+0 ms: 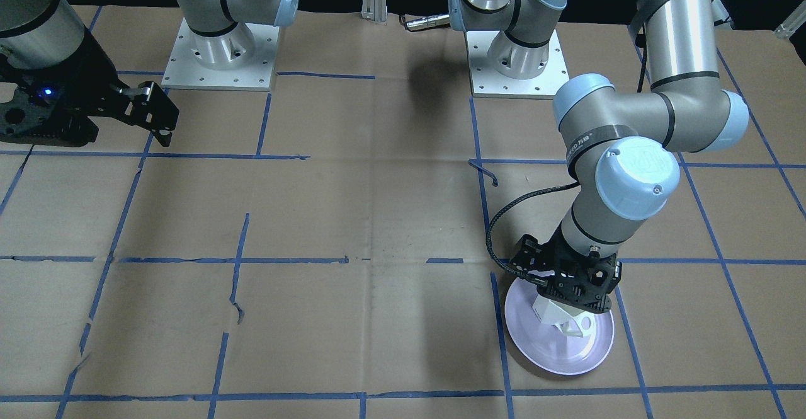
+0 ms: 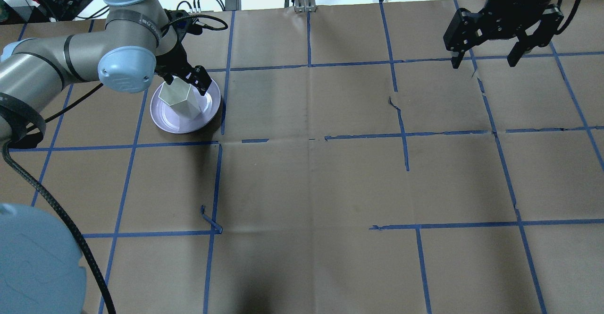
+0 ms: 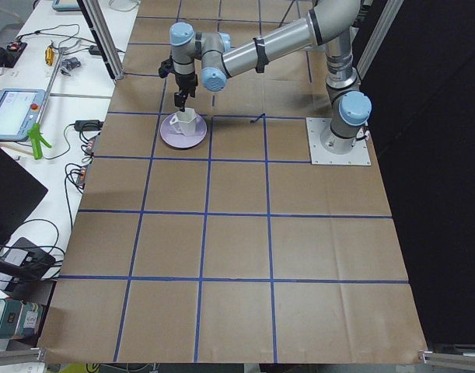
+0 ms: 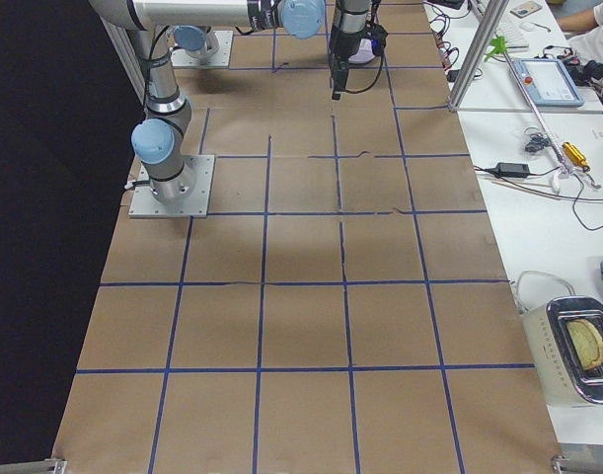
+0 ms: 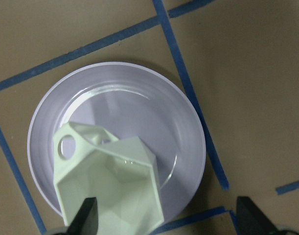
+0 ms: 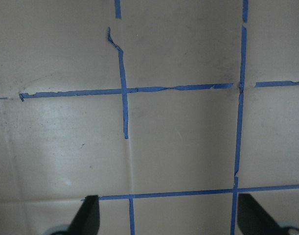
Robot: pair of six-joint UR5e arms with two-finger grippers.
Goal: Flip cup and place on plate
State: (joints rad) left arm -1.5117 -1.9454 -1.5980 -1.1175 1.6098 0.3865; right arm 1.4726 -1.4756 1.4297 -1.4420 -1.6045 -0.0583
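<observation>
Cup (image 2: 178, 99): white faceted mug, hexagonal mouth up, standing on the lavender plate (image 2: 163, 120) at the table's (image 2: 311, 182) far left; the flip looks done. Left hand (image 2: 186, 82): spread, directly above, both fingers clear of the mouth, pinching nothing; the cup appears to stand free. Right hand (image 2: 485, 60): spread, empty, held far right, out of the way.

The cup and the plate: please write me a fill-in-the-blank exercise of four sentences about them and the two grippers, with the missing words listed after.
1. The cup stands on the plate with its mouth facing ___.
2. The left gripper hangs directly above the ___, with its fingers open.
3. The right gripper, far from the plate, is open and holds ___.
4. The grid lines are made of ___ tape.

Missing words: up; cup; nothing; blue
</observation>
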